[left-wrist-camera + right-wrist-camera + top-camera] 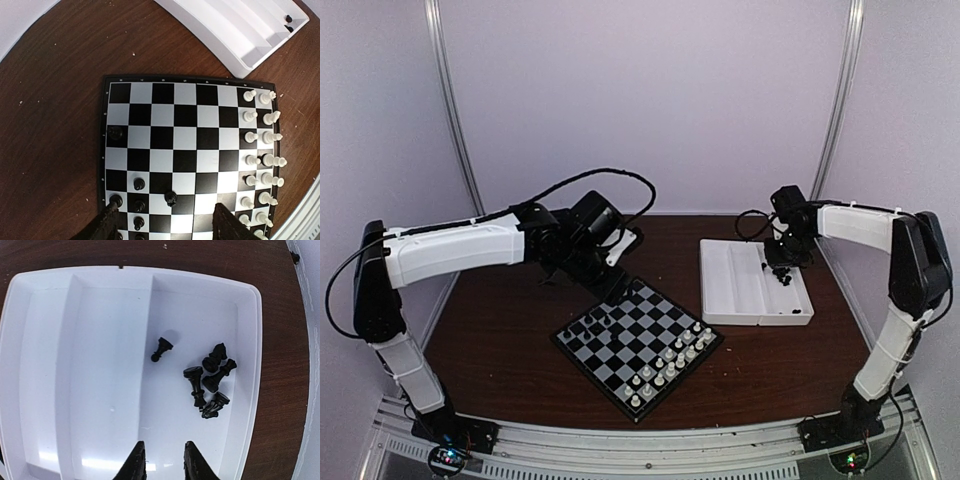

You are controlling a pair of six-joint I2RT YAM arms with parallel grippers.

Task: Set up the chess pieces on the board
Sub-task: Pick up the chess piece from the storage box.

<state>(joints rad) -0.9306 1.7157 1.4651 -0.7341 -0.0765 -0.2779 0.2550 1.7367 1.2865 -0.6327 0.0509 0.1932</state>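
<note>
Chess pieces [210,382] lie in the tray [100,365] beyond the right fingers [134,463] — narrowly parted, empty.

One board [185,137] and one white tray [50,365]. About six black chess pieces [215,360] lie at the tray's right: one apart, the rest in a cluster hard to separate. At least six more stand at the board's lower left. White chessmen [272,136] fill two rows at the right, roughly eight each.
</note>
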